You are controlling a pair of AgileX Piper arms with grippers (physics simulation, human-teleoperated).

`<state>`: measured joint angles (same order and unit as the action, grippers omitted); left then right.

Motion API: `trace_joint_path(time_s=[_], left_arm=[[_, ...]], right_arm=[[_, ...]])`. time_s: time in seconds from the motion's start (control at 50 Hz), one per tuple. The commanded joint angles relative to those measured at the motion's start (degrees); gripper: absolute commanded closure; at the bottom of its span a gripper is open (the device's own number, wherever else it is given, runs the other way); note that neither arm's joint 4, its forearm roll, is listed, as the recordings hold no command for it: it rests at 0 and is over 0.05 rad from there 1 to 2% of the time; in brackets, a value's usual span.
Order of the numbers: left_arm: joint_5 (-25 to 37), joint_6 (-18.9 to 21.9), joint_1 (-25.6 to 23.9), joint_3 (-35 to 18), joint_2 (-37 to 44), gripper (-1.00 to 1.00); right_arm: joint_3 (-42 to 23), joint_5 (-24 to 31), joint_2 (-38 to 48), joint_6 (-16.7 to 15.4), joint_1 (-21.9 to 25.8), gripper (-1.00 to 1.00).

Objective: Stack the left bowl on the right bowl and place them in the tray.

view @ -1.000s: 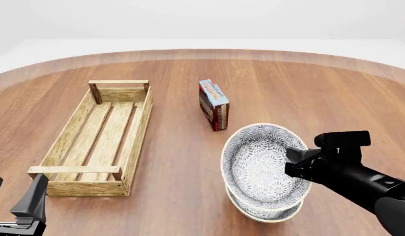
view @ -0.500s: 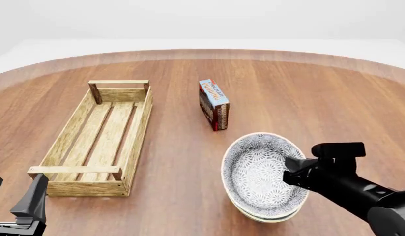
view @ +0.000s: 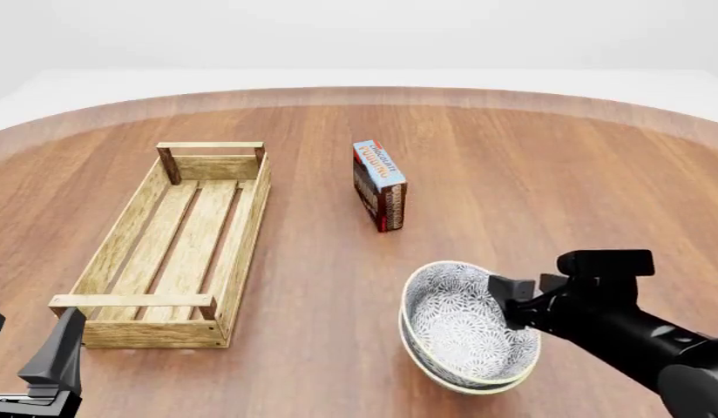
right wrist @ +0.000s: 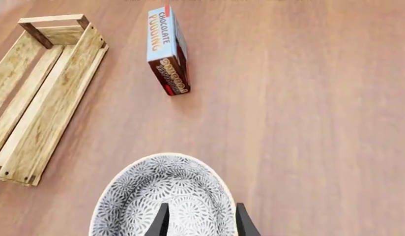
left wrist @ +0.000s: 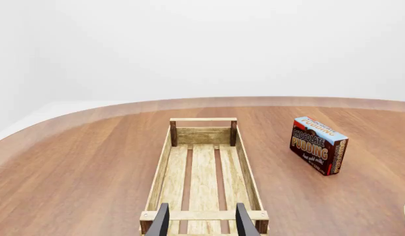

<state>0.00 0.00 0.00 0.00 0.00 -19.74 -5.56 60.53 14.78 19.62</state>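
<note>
Bowls [view: 463, 335] under lowered right claw [view: 508, 300]

I can read only one label: the carton [left wrist: 318, 145] says "CHOCOLATE PUDDING" in large letters on its side, with smaller script beneath that I can't make out. From the right wrist, "CHOCOLATE" shows on its blue top.

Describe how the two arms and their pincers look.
Both are matte black, with no visible cables or markings. The right arm is a rounded tube ending in a boxy block behind its pincer. The left pincer shows flat, tapering dark-grey fingers.
</note>
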Motion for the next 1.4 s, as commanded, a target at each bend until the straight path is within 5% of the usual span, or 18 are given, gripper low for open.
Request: trace_joint_path(time_s=[0.02, 0.22, 0.56, 0.92, 1.22, 1.24, 1.4], left_arm=[[0.00, 0.00, 0.00, 0.00, 0.00, -1.00], [0.00, 0.00, 0.00, 0.00, 0.00, -1.00], [0.00, 0.00, 0.00, 0.00, 0.00, -1.00], [0.00, 0.00, 0.00, 0.00, 0.00, -1.00], [0.00, 0.00, 0.00, 0.00, 0.00, -1.00], [0.00, 0.00, 0.00, 0.00, 0.00, -1.00], [0.00, 0.00, 0.00, 0.00, 0.00, -1.00]], right_arm=[[-0.72, 2.39, -2.31, -0.36, -0.35, -1.00], [-0.08, 4.32, -4.37, 0.48, -2.10, -1.00], [6.99, -8.35, 3.85, 3.68, -4.15, -1.00], [15.21, -38.27, 27.42, 10.40, 0.03, -1.00], [17.82, -51.79, 38.92, 13.02, 1.56, -1.00], [18.51, -54.72, 41.00, 13.85, 2.75, 1.00], [19.13, -49.61, 33.32, 13.79, 4.12, 1.00]])
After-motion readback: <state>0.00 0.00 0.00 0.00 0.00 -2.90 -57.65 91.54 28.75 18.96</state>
